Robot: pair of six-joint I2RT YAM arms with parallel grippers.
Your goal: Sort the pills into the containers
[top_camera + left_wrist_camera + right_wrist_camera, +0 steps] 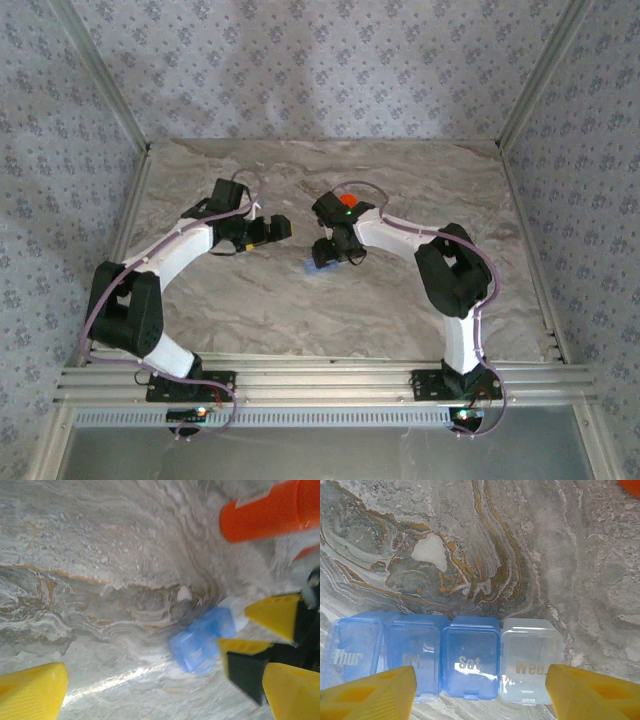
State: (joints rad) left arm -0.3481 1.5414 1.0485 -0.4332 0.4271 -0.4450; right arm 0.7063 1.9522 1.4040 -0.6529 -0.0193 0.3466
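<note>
A blue translucent container (415, 655), a strip of lidded day boxes with one clear box (532, 660) at its right end, lies flat on the marble table (530, 555). All the lids I can see are shut. My right gripper (480, 680) hangs open just over its near edge, one yellow finger (375, 692) on each side. The orange container (270, 512) lies beyond it and peeks from behind the right arm (347, 200). My left gripper (165, 695) is open, left of the blue container (202, 637), and holds nothing. The pills are out of view.
Patterned walls and metal rails (520, 120) enclose the table on three sides. Both arms reach toward the table's middle, their grippers (275, 230) (335, 255) a short distance apart. Bare marble spreads to the left, right and back.
</note>
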